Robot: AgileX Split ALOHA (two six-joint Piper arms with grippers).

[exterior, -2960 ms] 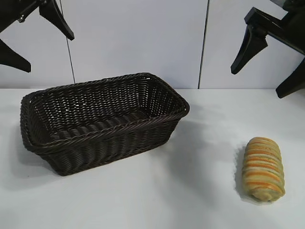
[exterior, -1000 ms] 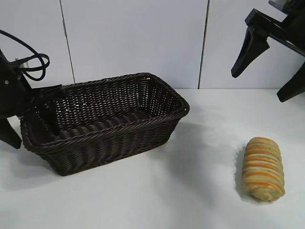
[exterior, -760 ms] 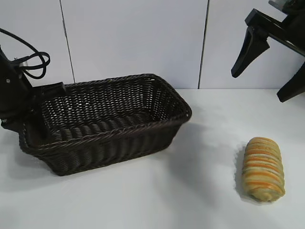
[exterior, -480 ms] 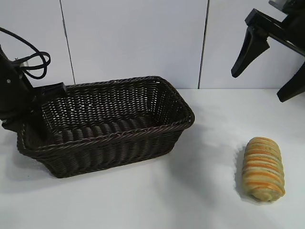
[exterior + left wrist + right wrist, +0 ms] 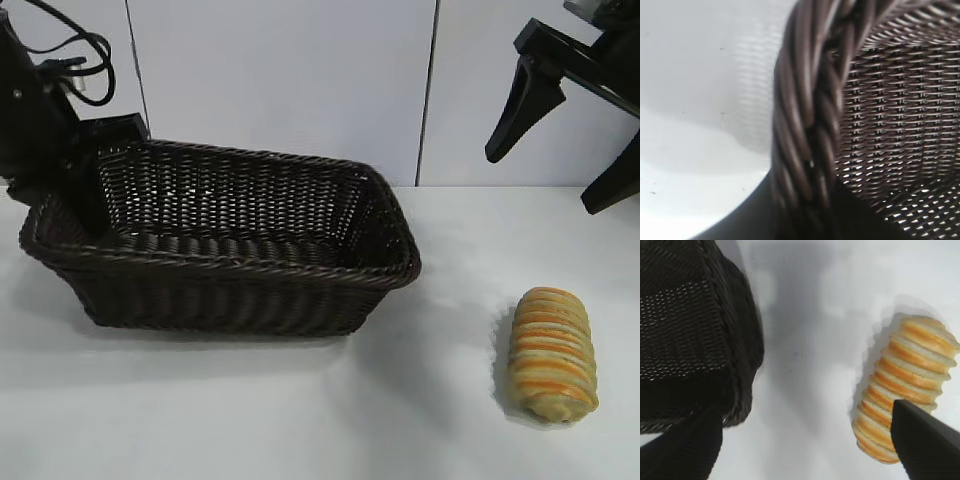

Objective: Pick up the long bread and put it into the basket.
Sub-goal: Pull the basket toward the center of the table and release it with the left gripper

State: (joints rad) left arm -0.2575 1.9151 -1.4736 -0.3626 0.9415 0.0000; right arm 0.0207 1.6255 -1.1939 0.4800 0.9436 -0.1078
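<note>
Left pincer (image 5: pixel 75 185), clamped narrow on the rim of the basket (image 5: pixel 230 260) at frame left, turns and slides it on the table; right pincer (image 5: pixel 560 150) hangs wide upper right and must wait above the long bread (image 5: pixel 551 353) on the counter (image 5: pixel 300 420) lower right while the left goes on moving the basket.

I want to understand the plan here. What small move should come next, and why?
Probably keep shifting the basket to the right with the left hand, while the right hand waits. It hangs open above the loaf, which lies untouched on the table, while the left hand grips the basket rim and turns the basket on the table.
</note>
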